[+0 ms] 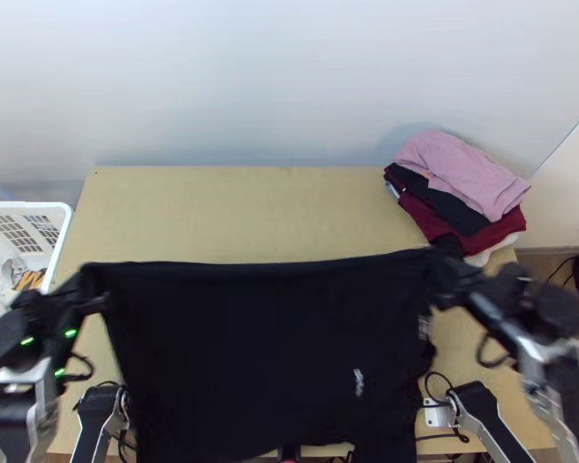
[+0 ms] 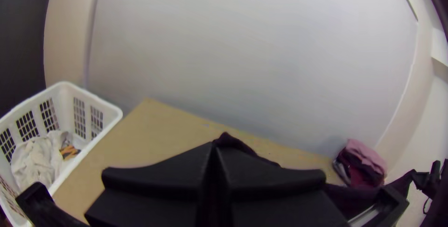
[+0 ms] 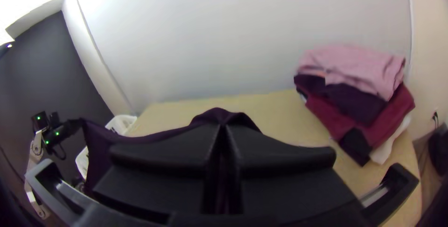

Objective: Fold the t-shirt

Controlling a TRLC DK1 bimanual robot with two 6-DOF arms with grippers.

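The black t-shirt (image 1: pixel 266 347) hangs stretched between both grippers, its upper edge nearly straight and its lower part down at the table's near side. At its upper left corner my left gripper (image 1: pixel 93 297) is shut on the cloth; in the left wrist view the fingers of the left gripper (image 2: pixel 213 150) meet with dark fabric (image 2: pixel 235 144) between and behind them. My right gripper (image 1: pixel 444 285) holds the upper right corner. In the right wrist view, the right gripper (image 3: pixel 222 131) is shut with the shirt (image 3: pixel 217 115) bunched at its fingertips.
A pile of folded clothes (image 1: pixel 463 185), pink on top, lies at the table's back right corner. To the left stands a white basket (image 1: pixel 62 231) with light cloth in it. Bare tabletop (image 1: pixel 235 212) stretches behind the shirt.
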